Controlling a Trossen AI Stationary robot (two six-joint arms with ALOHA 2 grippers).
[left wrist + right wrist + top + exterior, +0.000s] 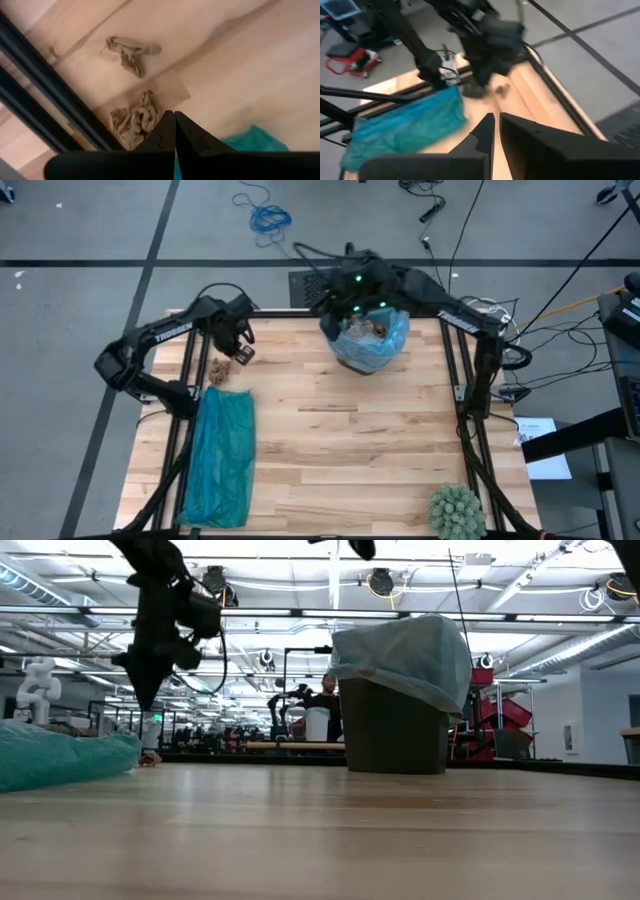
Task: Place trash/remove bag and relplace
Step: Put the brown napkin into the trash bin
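A small dark bin (390,730) stands at the table's far edge. It is lined with the pale blue bag (385,340) (415,655), whose rim is folded over the bin's top. Brown scraps (372,330) lie inside it. Two more crumpled brown scraps (131,52) (134,122) lie on the table's far left part (218,370). My left gripper (175,127) (240,340) hovers above them, shut and holding nothing. My right gripper (495,125) (345,290) is shut and hangs above the bin's far rim.
A darker teal plastic bag (222,455) (60,755) lies flat along the table's left side, just near of the scraps. A spiky green ball (458,510) sits at the near right corner. The table's middle (340,450) is bare wood.
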